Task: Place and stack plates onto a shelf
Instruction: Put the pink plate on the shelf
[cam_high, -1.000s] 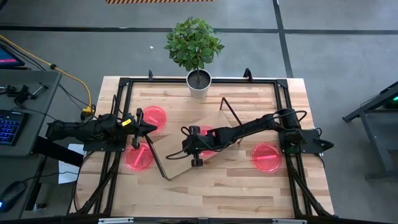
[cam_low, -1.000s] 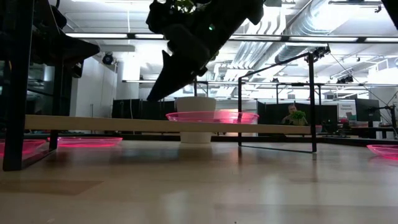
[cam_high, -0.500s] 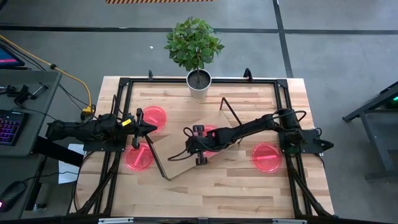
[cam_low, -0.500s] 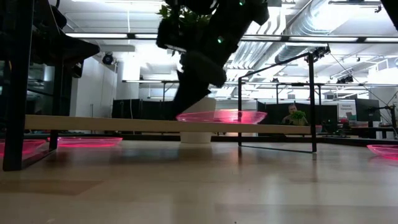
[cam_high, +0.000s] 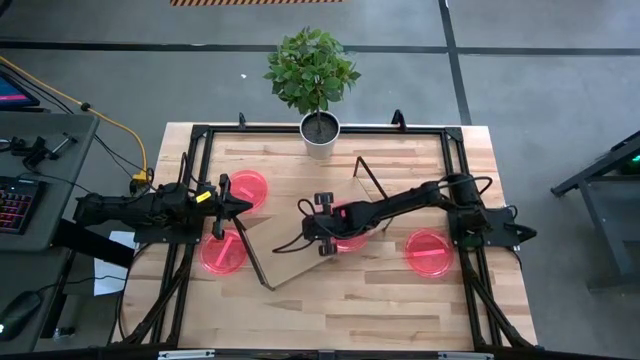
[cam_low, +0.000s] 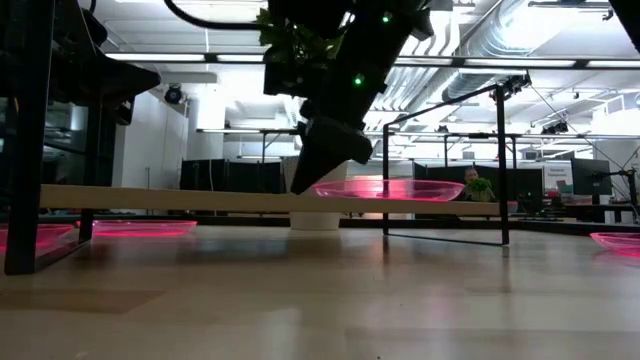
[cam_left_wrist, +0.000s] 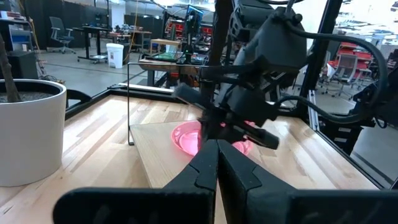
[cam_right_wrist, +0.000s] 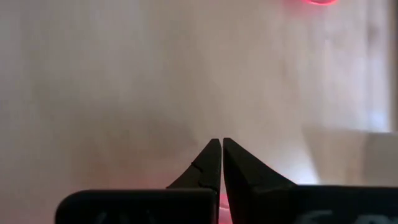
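Observation:
One pink plate (cam_high: 352, 228) (cam_low: 390, 189) lies flat on the light-wood shelf (cam_high: 290, 262) (cam_low: 150, 198) in the middle of the table. My right gripper (cam_high: 306, 230) (cam_low: 301, 186) (cam_right_wrist: 219, 142) is shut and points down at that plate's left rim. Three more plates rest on the tabletop: two at the left (cam_high: 247, 187) (cam_high: 222, 252), one at the right (cam_high: 428, 252). My left gripper (cam_high: 243, 207) (cam_left_wrist: 217, 143) waits shut between the two left plates, touching nothing. My right gripper has its shut fingertips (cam_low: 306, 180) against the left rim (cam_low: 322, 188) of the plate on the shelf, coming down slantwise from above and from the table's right. The outer side of the fingers bears on the rim. The plate stays flat on the board.
A white pot with a green plant (cam_high: 320, 135) stands at the table's far edge. Black wire legs (cam_low: 445, 170) rise at the shelf's ends. A black frame (cam_high: 200, 140) rings the tabletop. Bare wood lies along the near edge (cam_high: 340, 315).
My right gripper has moved toward the table's right and slightly toward the far edge, staying shut and low. The plate on the shelf has slid along the board with it, toward the shelf's right end, remaining flat.

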